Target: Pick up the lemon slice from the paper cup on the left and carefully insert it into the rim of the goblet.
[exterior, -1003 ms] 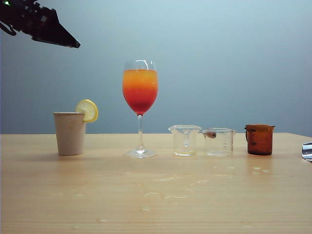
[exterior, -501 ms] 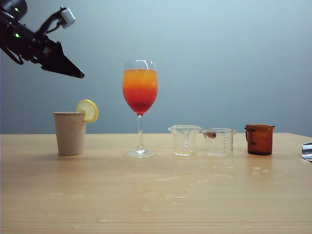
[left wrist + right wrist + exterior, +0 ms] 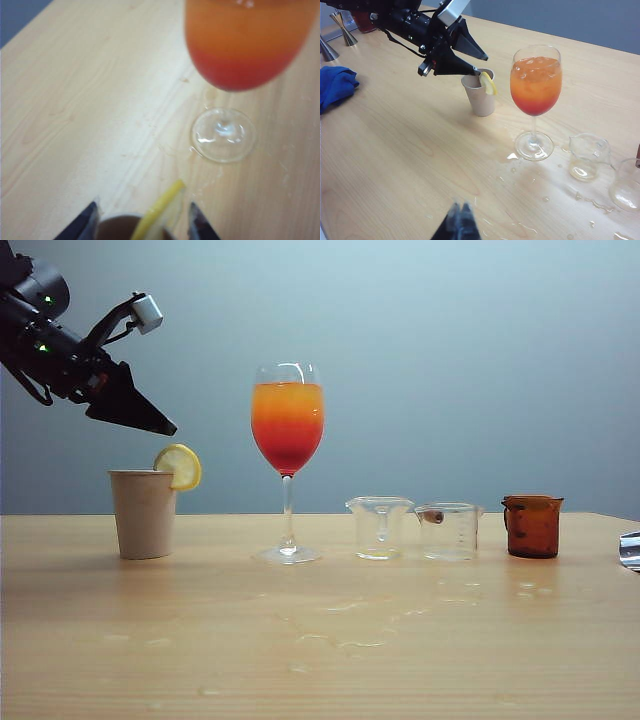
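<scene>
The lemon slice [image 3: 180,466] stands upright on the rim of the beige paper cup [image 3: 143,513], at the left of the table. My left gripper [image 3: 166,428] hangs just above and left of the slice, pointing down at it, open and empty. In the left wrist view the slice [image 3: 159,211] shows edge-on between the two dark fingers [image 3: 82,227], clear of both, over the cup's brown inside [image 3: 117,230]. The goblet [image 3: 288,440], with its orange-to-red drink, stands to the right of the cup. My right gripper [image 3: 460,209] is shut, high over the near table.
Two clear glass beakers [image 3: 380,527] [image 3: 448,530] and an amber jug [image 3: 532,526] stand in a row right of the goblet. Water drops lie on the wood [image 3: 340,635] in front of them. A blue cloth [image 3: 335,87] and metal jiggers [image 3: 342,21] sit well left of the cup.
The left arm has come down from the top left corner toward the cup, its tips now just above the lemon slice. The cup, slice and goblet have not moved.
</scene>
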Tool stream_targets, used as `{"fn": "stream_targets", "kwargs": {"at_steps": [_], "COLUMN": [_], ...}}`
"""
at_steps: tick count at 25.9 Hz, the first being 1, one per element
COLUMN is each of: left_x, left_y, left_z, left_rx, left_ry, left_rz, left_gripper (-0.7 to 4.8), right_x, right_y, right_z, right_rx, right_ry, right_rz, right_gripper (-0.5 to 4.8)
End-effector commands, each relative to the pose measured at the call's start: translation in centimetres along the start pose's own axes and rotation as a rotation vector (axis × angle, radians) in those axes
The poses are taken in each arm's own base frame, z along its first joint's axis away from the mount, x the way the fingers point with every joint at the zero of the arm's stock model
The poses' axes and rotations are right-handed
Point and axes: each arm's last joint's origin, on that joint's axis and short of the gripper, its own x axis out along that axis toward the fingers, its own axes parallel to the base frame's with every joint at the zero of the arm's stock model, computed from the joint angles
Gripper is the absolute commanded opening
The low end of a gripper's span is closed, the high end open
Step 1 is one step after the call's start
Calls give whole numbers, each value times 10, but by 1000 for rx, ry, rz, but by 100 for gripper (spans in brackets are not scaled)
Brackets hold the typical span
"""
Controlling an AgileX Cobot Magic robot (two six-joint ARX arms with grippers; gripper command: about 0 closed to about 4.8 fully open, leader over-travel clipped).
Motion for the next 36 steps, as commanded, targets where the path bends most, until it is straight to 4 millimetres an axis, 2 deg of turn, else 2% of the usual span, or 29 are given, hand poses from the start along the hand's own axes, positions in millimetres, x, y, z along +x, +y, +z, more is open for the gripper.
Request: {"fn": "stream_targets", "kwargs": {"at_steps": [1, 6, 11, 16, 22, 26, 30, 36], "left_x": [-1, -10, -27, -32, -21, -16, -6, 3], "left_y": [-2, 9, 23, 33, 43, 36, 27, 25], "left_z": [0, 1, 14, 27, 26, 24, 21, 15], "left_rx": [61, 97, 93, 109, 50, 30, 53, 59], "left_ry": [24, 17, -58, -101, -138, -135, -59, 12], "left_rz": [-5, 62, 88, 89, -11, -66, -109, -109], "left_gripper": [238, 237, 238, 238, 223, 223, 219, 218], "right_x": [1, 1, 2, 6, 7, 7, 7, 7], "right_y": [0, 0, 0, 0, 0, 0, 0, 0], "right_z": [2, 2, 2, 1, 0, 0, -1, -3], "right_rx": [1, 1, 1, 1, 1, 1, 1, 1], "right_ry": [-12, -12, -3, 12, 21, 22, 32, 51], "right_rz": [3, 3, 3, 2, -1, -1, -3, -5], "right_gripper": [-4, -4, -4, -4, -4, -4, -4, -4]}}
